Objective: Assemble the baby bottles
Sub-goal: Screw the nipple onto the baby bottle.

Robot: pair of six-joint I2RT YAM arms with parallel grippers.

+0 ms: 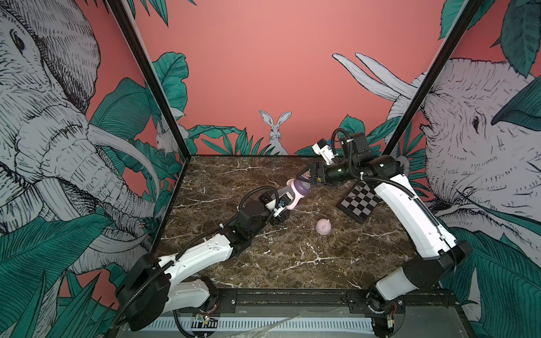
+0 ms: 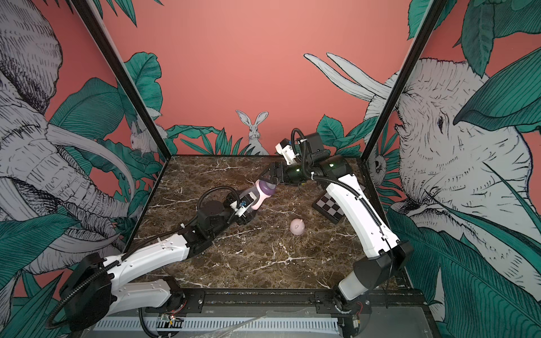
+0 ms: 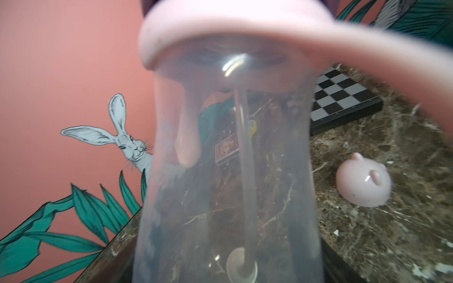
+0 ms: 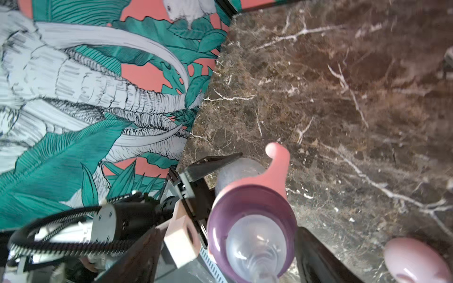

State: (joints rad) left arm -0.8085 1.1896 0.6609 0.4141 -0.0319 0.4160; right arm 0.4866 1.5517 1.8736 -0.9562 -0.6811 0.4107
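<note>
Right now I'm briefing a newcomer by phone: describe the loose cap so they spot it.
On the brown marble table, look near the checkered board, toward the middle. The cap sits there alone: a small pink dome with two ears.

Partly behind R arm [image 1: 409, 216]: checkered board [image 1: 358, 202]. Cut off at edge: pink cap [image 4: 414, 262]. Blurred thru bottle [image 3: 171, 208]: card box [image 3: 226, 149].

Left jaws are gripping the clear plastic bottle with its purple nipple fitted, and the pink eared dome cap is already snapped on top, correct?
Not quite. The pink eared dome cap is not on top; it sits on the brown marble tabletop, apart from the clear plastic bottle, as both top views show. The rest of your statement holds.
</note>
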